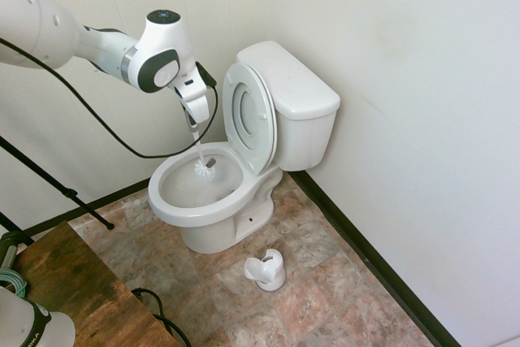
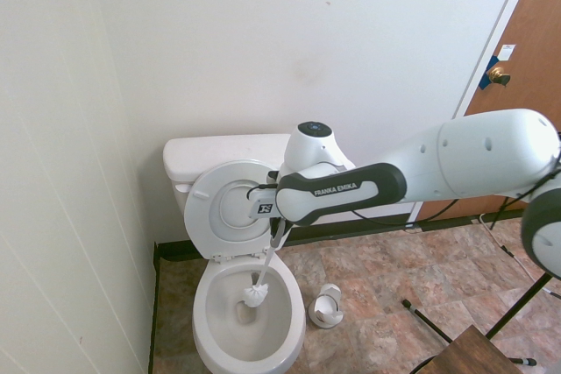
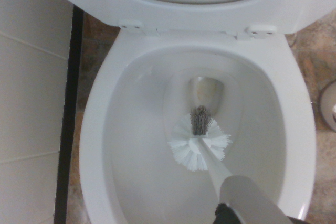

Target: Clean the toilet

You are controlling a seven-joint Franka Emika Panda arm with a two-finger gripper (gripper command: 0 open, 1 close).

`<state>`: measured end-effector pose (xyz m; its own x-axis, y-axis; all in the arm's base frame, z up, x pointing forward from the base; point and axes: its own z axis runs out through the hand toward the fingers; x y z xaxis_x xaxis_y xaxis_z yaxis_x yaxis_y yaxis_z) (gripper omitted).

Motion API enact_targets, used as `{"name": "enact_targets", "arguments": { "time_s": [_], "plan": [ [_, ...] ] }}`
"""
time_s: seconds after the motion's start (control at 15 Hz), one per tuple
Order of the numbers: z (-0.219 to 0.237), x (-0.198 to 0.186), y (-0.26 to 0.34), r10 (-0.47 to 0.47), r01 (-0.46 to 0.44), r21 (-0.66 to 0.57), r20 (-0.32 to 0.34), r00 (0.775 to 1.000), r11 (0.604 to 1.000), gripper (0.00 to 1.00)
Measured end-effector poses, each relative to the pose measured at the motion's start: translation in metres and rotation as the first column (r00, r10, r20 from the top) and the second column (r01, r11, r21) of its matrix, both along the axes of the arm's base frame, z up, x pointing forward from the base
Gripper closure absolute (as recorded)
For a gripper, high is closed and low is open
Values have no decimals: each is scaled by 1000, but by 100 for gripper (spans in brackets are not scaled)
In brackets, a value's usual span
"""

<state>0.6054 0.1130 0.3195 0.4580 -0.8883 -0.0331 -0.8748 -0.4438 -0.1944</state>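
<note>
The white toilet [image 1: 188,210] stands against the back wall with its seat and lid [image 1: 248,115] raised against the tank [image 1: 292,95]. My gripper [image 1: 195,130] hangs above the bowl, shut on the handle of a white toilet brush [image 1: 205,168]. The bristle head is down inside the bowl [image 2: 206,326], near the drain opening. In the wrist view the brush head [image 3: 199,145] sits just before the drain, with the bowl rim [image 3: 94,129] all around it. The second exterior view shows the gripper [image 2: 279,236] over the bowl and the brush head [image 2: 256,293] below it.
The small white brush holder [image 1: 266,270] stands on the tiled floor beside the toilet's base. A wooden table corner [image 1: 73,282] is at the front left. Walls close in behind and beside the toilet. A brown door [image 2: 526,67] is off to the side.
</note>
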Motion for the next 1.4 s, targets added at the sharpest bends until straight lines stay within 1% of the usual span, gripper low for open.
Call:
{"name": "enact_targets", "arguments": {
  "time_s": [0.27, 0.53, 0.8, 0.93, 1.07, 1.4],
  "plan": [
    [-54, 38, 2, -67, 67, 0, 0, 998, 998, 100],
    [-83, 73, 0, -150, 151, -15, 9, 989, 988, 100],
    [-116, 94, 6, -217, 217, -46, 11, 976, 975, 100],
    [-128, 102, 9, -228, 229, -57, 7, 974, 972, 100],
    [-131, 105, 21, -218, 218, -59, 6, 976, 974, 100],
    [-131, 95, 70, -171, 172, -75, 15, 985, 982, 100]
  ]
}}
